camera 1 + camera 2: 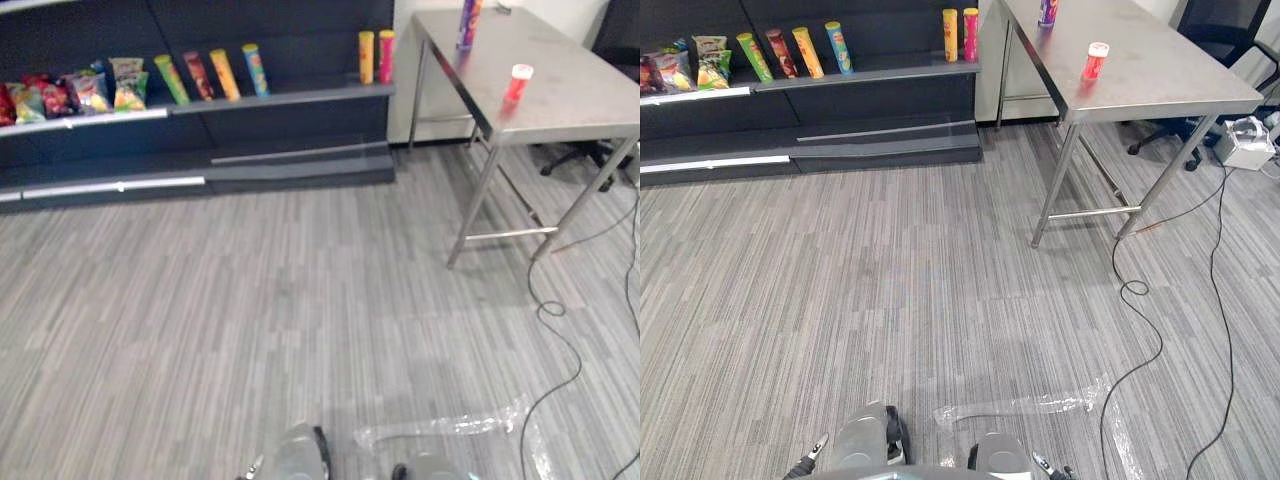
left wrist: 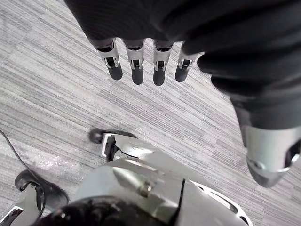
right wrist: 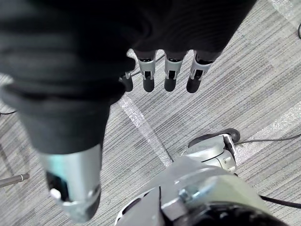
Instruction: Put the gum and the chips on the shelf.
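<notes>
The gum, a small red tub with a white lid (image 1: 518, 82), stands on the steel table (image 1: 575, 105) at the right. A purple chips tube (image 1: 468, 22) stands upright at that table's far end. The dark shelf (image 1: 285, 97) runs along the back left wall. My left hand (image 2: 137, 70) hangs over the carpet with straight fingers and holds nothing. My right hand (image 3: 170, 77) also hangs low over the carpet, open and empty. Both hands are far from the table and the shelf.
Several chip tubes (image 1: 222, 74) lean on the shelf, two more (image 1: 376, 56) stand at its right end, and snack bags (image 1: 90, 90) lie at its left. An office chair (image 1: 1215, 35) and a white box (image 1: 1246, 140) sit behind the table. Open carpet lies before me.
</notes>
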{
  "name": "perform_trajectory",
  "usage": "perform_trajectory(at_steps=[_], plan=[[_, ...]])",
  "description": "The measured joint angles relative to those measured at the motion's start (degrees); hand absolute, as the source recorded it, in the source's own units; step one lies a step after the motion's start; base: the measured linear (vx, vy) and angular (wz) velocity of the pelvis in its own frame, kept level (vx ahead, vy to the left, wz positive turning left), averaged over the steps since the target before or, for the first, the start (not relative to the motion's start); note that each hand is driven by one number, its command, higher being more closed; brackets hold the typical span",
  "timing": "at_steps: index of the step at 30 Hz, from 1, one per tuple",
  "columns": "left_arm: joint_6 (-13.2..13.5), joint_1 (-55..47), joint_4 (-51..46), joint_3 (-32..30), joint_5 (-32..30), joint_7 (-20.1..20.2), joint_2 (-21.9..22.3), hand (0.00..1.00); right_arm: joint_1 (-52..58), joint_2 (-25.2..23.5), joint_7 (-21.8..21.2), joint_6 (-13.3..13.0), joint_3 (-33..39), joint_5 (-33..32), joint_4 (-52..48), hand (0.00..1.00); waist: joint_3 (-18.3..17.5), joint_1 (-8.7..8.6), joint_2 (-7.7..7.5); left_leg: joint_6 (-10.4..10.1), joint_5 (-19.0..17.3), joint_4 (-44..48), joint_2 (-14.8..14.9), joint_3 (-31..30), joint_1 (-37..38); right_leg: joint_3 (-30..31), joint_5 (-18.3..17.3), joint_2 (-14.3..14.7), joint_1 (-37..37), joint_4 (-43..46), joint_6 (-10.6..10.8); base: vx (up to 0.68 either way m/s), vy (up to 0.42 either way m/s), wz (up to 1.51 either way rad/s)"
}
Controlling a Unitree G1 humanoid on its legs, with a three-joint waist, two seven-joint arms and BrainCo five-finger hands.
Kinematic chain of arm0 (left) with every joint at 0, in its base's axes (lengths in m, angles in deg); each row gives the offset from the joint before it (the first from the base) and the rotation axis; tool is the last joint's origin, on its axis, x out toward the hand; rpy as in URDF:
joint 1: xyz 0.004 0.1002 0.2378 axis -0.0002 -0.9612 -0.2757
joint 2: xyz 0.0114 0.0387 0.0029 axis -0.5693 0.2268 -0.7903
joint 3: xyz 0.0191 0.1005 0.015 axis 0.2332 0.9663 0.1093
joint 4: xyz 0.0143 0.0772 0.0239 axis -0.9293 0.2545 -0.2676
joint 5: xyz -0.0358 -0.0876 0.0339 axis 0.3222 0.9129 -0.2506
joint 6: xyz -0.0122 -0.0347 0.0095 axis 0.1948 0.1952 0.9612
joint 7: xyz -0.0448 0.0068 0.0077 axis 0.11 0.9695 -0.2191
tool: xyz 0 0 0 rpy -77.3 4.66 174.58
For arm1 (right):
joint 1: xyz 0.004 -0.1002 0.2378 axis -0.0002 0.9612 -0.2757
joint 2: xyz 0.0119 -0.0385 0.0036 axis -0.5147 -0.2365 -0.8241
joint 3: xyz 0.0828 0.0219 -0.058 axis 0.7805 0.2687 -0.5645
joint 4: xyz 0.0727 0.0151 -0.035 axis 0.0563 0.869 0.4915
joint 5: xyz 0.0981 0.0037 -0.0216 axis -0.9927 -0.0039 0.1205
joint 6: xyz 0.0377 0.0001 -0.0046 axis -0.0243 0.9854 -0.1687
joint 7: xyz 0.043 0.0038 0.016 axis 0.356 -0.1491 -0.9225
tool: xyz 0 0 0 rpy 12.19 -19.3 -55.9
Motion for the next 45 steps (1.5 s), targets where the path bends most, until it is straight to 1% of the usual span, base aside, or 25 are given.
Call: perform_trajectory(at_steps=[1,3,5,6,7,8,9,10,13,14,15,18,20,23,25,28,29,30,32,34,36,37,39,41,45], plan=[[-0.05,0.23,0.03,1.15,-0.01,-0.17,0.05,0.0,-0.75,0.21,0.26,-0.07,0.03,0.01,-0.04,0.0,0.19,-0.03,0.5,-1.16,3.08,-9.04,-0.16,-1.66,0.9,1.66,-0.63,-0.1,0.03,-0.04,1.03,0.26,0.298,-0.47],[-0.11,1.16,0.36,2.12,0.25,-0.88,0.05,0.0,-1.99,0.79,0.53,-0.12,-0.24,0.07,-0.02,0.0,0.48,-0.03,1.51,-2.52,7.13,-13.97,1.22,-2.13,1.17,4.1,-1.57,0.0,1.03,-0.72,2.63,0.27,0.296,-0.59],[-0.05,1.87,1.74,2.29,0.29,-1.3,-0.15,0.0,-2.82,0.78,0.71,-0.1,-0.45,0.16,0.55,0.0,0.28,-0.01,1.1,-0.8,11.23,-11.31,0.53,0.0,1.51,7.22,-1.74,-1.1,3.34,-4.85,2.92,0.4,0.378,-0.7],[0.01,1.56,2.02,2.04,0.38,-1.43,-0.75,0.0,-3.09,0.62,0.76,-0.02,-0.37,0.19,1.03,0.0,-0.92,0.06,0.19,1.83,8.52,-9.01,-1.12,1.78,1.51,8.83,-1.66,-3.16,4.85,-8.67,2.9,0.52,0.454,-0.63],[0.14,1.25,2.02,2.13,1.32,-1.51,-1.14,0.0,-2.94,0.21,0.77,-0.02,-0.38,0.2,1.13,0.0,-1.76,-0.06,-0.76,2.29,6.89,-8.05,-2.1,2.8,0.99,9.48,-1.37,-4.46,5.24,-10.19,2.96,0.5,0.325,-0.39],[0.65,1.17,2.17,2.36,1.77,-1.9,-1.85,0.0,-2.79,-0.64,0.77,-0.05,-0.17,0.19,1.24,0.0,-2.87,-0.21,-1.94,3.62,3.87,-5.56,-3.97,4.12,-0.54,10.05,1.75,-6.48,4.87,-10.84,3.93,0.52,0.321,-0.08],[0.86,1.39,2.21,3.76,1.65,-2.21,-2.2,0.0,-2.61,-0.65,0.77,-0.05,0.19,0.21,1.36,0.0,-2.89,-0.21,-1.97,4.64,1.27,-2.43,-5.22,4.59,-1.42,11.29,3.99,-8.06,4.23,-9.53,7.03,0.5,0.305,-0.01],[0.95,1.45,2.21,3.81,1.66,-2.25,-2.14,0.0,-2.51,-0.6,0.79,0.0,0.64,0.21,1.58,0.0,-2.93,-0.09,-1.99,5.57,0.36,-1.27,-5.56,5.15,-1.32,12.08,4.51,-8.6,3.76,-8.2,7.72,0.46,0.32,-0.01],[1.12,1.36,2.04,6.0,1.67,-2.44,-2.45,0.0,-2.46,-0.53,0.56,-0.04,1.66,0.25,1.82,0.0,-3.42,0.74,-1.79,8.37,-2.71,0.75,-6.97,7.31,2.39,13.45,11.27,-10.18,-1.71,7.86,7.04,0.46,0.272,-0.16],[1.13,1.22,1.9,7.12,1.66,-2.39,-2.74,0.0,-2.5,-0.39,0.35,-0.09,1.58,0.26,1.53,0.0,-3.31,0.58,-1.56,8.94,-3.11,-0.56,-7.34,7.49,5.82,12.09,18.35,-10.88,-5.04,16.64,6.94,0.37,0.185,-0.06],[1.09,1.11,1.91,8.44,1.53,-2.28,-3.15,0.0,-2.48,-0.41,0.34,-0.13,1.45,0.25,0.85,0.0,-2.76,-0.01,-0.77,9.25,-3.66,-2.84,-7.42,7.37,10.02,10.91,21.07,-10.78,-8.06,25.68,7.22,0.4,0.183,-0.02],[1.11,1.08,1.98,11.24,1.17,-1.88,-3.37,0.0,-2.4,0.5,0.35,-0.53,-1.03,0.2,0.45,0.0,-2.18,-0.31,0.31,9.22,-3.63,-10.08,-7.49,7.34,20.47,3.66,14.82,-10.02,-13.17,36.0,4.09,0.31,0.063,-0.08],[1.11,1.4,2.32,12.27,1.09,-1.43,-3.28,0.0,-2.16,0.64,0.33,-0.96,-2.37,0.13,-0.5,0.0,-2.15,-0.7,0.9,8.64,-3.7,-15.15,-7.49,7.79,25.86,-1.79,10.82,-8.44,-16.58,29.88,3.66,0.25,-0.019,-0.07],[1.0,1.86,2.55,11.59,1.1,-1.3,-3.01,0.0,-2.22,0.59,0.25,-0.91,-2.77,-0.41,-1.36,0.0,-1.87,-1.82,1.17,6.13,-5.38,-17.6,-7.19,8.55,28.66,-3.75,11.58,-5.76,-19.04,8.91,4.11,0.26,-0.136,0.07],[1.05,2.29,2.5,9.0,-0.18,-1.25,-2.05,0.0,-2.08,0.73,0.26,-0.89,-2.58,-0.5,-1.45,0.0,-1.4,-1.82,1.46,3.32,-7.23,-18.24,-6.43,8.47,30.28,-1.71,18.47,-4.34,-19.05,-11.2,4.49,0.34,-0.235,0.1],[1.0,2.39,2.69,5.94,-1.32,-1.27,-1.14,0.0,-1.54,0.62,0.18,-0.66,-1.89,-0.31,-1.4,0.0,-0.77,-1.8,1.01,0.13,-10.54,-18.11,-4.91,7.68,33.85,1.0,23.24,-4.28,-18.24,-14.98,5.08,0.37,-0.304,0.1],[0.91,2.56,3.61,4.2,-2.08,-1.25,-0.14,0.0,-0.95,0.78,0.1,-0.49,-0.93,-0.16,-1.36,0.0,-0.37,-2.16,2.31,-1.34,-11.67,-18.23,-2.58,6.78,35.59,0.14,24.44,-2.83,-18.94,-9.86,5.12,0.45,-0.349,0.26],[0.76,3.05,3.73,3.64,-2.89,-1.21,1.19,0.0,-0.07,1.19,0.16,-0.55,0.23,0.13,-1.44,0.0,-1.35,-2.07,4.1,-0.97,-11.46,-18.13,-0.88,6.36,36.15,-0.58,23.07,-1.25,-20.07,-6.13,3.08,0.47,-0.338,0.21],[1.03,3.63,3.5,3.09,-2.93,-0.88,1.86,0.0,-0.69,1.39,0.12,-0.52,0.38,0.36,-1.46,0.0,-1.48,-1.65,4.73,-1.19,-7.16,-14.98,0.49,3.95,34.79,-0.98,20.28,0.07,-20.42,-3.8,0.56,0.47,-0.347,-0.01],[1.06,4.26,3.36,3.04,-2.91,-0.69,1.99,0.0,-0.64,1.04,0.06,-0.54,1.42,0.43,-1.37,0.0,-1.56,-1.91,4.67,-1.59,-3.89,-5.7,1.93,0.79,30.87,-2.11,17.81,0.13,-18.58,-3.54,0.17,0.4,-0.309,0.21],[1.08,5.54,2.03,1.9,-1.88,-0.8,2.46,0.0,-0.17,1.14,0.17,0.1,1.8,0.4,-1.15,0.0,-1.07,-1.87,4.02,-3.64,5.78,14.93,4.86,-4.03,21.78,-3.89,15.08,0.09,-14.03,-3.04,-0.91,0.34,-0.206,0.3],[1.1,5.66,1.81,1.92,-0.89,-0.88,2.73,0.0,-0.13,1.11,0.19,0.08,1.67,0.35,-1.19,0.0,-1.03,-1.64,3.94,-3.47,8.45,19.19,5.71,-3.86,20.28,-3.88,14.22,0.23,-12.79,-2.96,-1.32,0.25,-0.106,0.07],[1.29,5.68,0.62,1.59,0.12,-0.78,3.16,0.0,-0.52,1.02,0.25,-0.1,1.36,0.24,-1.49,0.0,-0.97,-1.74,3.9,-2.1,5.6,30.3,8.06,-0.68,15.17,-3.55,12.04,0.93,-8.81,-3.52,-2.14,0.27,-0.073,-0.1],[1.6,5.65,-0.09,1.85,0.19,-0.79,3.2,0.0,-0.99,1.02,0.37,-0.13,1.89,0.17,-1.41,0.0,-0.94,-1.54,3.87,-1.54,1.43,32.0,7.58,2.7,11.09,-3.02,11.58,1.0,-6.05,-5.18,-1.81,0.22,-0.03,-0.14],[2.4,5.67,-1.58,3.59,2.4,-0.65,2.99,0.0,-0.57,0.68,0.85,-0.13,2.54,0.04,-1.58,0.0,-0.79,-0.28,3.92,-0.51,-1.6,13.43,5.29,6.55,6.35,-1.22,10.8,0.89,-2.18,-8.11,-0.51,0.23,0.095,-0.29]])
